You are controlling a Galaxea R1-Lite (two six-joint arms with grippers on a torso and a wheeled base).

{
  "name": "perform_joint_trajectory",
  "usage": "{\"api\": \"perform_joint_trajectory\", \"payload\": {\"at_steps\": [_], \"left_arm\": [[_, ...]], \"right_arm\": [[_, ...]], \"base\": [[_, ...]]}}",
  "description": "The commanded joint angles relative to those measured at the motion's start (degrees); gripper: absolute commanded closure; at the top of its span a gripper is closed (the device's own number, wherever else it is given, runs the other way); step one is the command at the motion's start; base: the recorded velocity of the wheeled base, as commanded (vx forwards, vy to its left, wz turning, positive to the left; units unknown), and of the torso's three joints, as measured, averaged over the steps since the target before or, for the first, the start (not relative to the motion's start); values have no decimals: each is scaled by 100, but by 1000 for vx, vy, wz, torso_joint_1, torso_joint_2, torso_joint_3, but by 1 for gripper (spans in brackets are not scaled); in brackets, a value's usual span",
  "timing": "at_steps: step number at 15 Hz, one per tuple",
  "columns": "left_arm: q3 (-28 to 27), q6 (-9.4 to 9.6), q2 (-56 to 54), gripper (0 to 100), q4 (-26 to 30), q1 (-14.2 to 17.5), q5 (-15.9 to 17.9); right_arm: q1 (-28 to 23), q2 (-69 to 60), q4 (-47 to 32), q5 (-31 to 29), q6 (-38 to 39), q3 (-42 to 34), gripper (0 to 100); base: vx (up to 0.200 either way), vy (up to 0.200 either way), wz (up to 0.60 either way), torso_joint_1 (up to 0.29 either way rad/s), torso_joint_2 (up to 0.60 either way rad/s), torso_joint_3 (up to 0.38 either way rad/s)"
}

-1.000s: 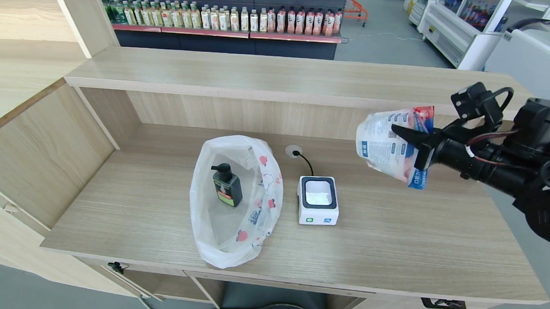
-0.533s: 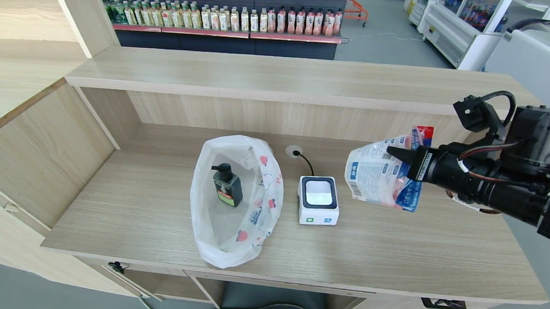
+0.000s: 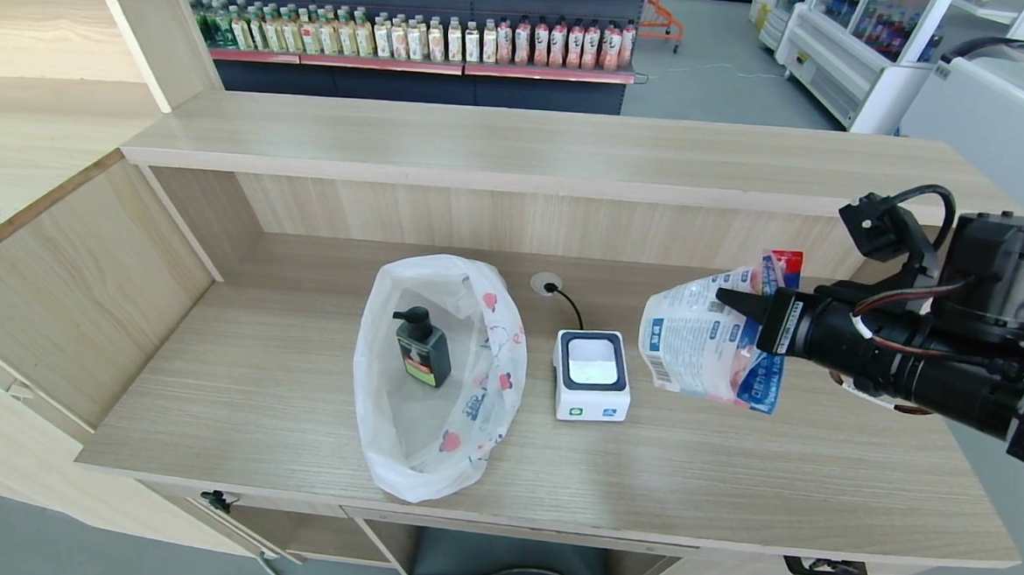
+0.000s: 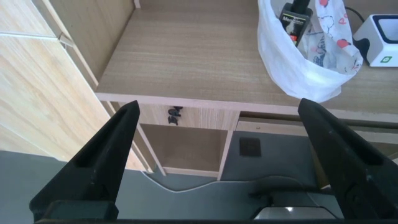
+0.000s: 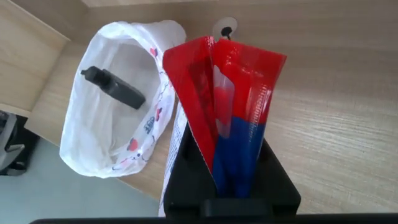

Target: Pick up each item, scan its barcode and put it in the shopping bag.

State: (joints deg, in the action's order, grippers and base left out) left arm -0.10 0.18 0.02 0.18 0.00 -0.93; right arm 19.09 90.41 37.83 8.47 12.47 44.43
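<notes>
Only one finger of the right gripper [image 3: 730, 301] shows in the head view, a dark tip lying across the face of the pouch [image 3: 702, 341]; the other is hidden behind the packet. The right wrist view shows the pouch's red and blue end wedged between both black fingers, so the gripper is clamped on it, and its lower part is lost behind them. The one pouch hangs above the surface [image 3: 731, 457], just at 3 o'clock from the single scanner [image 3: 592, 373], whose window faces up and whose cable runs off toward 11 o'clock into a round hole. At 9 o'clock from the scanner lies one shopping bag [image 3: 508, 357], white with red prints, mouth open, holding one dark pump bottle [image 3: 422, 346]. The left gripper [image 4: 219, 104] hangs higher than the surface, out past its near edge, with its fingers spread wide apart and nothing between them. In that view the bag's far side and most of the scanner are cut off.
</notes>
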Motion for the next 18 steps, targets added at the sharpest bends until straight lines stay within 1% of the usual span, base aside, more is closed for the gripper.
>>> {"api": "perform_joint_trajectory", "payload": {"at_steps": [1, 5, 7, 10, 12, 15, 18], "left_arm": [[1, -1, -2, 0, -1, 0, -4], [1, -1, -2, 0, -1, 0, -4], [1, 8, -2, 0, -1, 0, -4], [1, 8, -2, 0, -1, 0, -4], [1, 8, -2, 0, -1, 0, -4], [1, 8, -2, 0, -1, 0, -4], [1, 8, -2, 0, -1, 0, -4]], "right_arm": [[-2, 12, 14, 5, 89, -31, 100], [68, 83, 5, 32, 212, -31, 100], [253, 188, -3, 23, 528, -31, 100], [455, 469, -56, 32, 572, 4, 100], [578, 715, -47, 32, 695, 21, 100], [807, 1058, -56, 5, 1434, 109, 100], [833, 1612, -3, -12, 1530, 197, 100]], "base": [[0, 200, 0, -17, -7, 7], [0, 200, 0, 13, 10, 0], [0, 200, 0, 0, 5, 7], [0, 200, 0, 2, 1, 4], [0, 0, 0, 0, 0, 0], [0, 0, 0, 0, 0, 0], [0, 0, 0, 0, 0, 0]]}}
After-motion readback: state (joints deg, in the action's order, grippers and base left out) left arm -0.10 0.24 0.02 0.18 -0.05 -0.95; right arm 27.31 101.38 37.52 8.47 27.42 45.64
